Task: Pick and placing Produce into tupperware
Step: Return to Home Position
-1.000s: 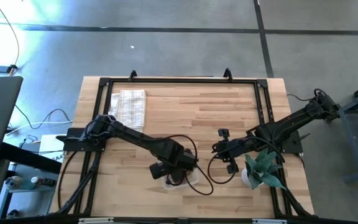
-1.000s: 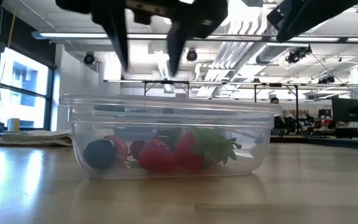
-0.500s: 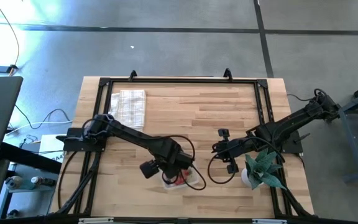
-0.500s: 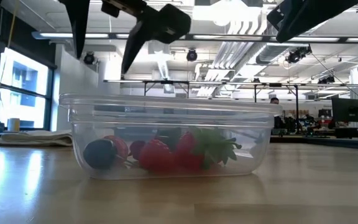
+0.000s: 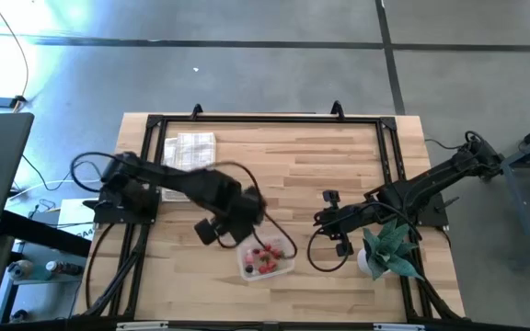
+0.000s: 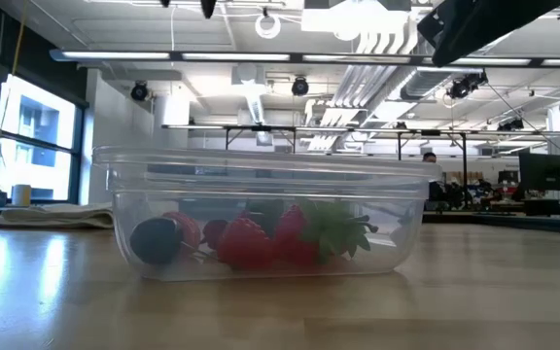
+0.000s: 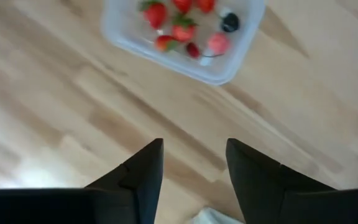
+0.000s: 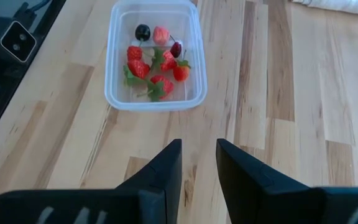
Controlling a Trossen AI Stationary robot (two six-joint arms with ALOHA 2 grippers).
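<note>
In the high view, the left end effector was seen near the tupperware on the desk, with the right end effector well apart. In the low view, the produce was seen inside it. In both wrist views, the fingers were spread and empty, and no piece was seen outside, so the filling was judged done.

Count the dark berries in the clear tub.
2, both inside the tupperware: a near-black berry near one end, a dark red berry close by. Strawberries could hide others.
</note>
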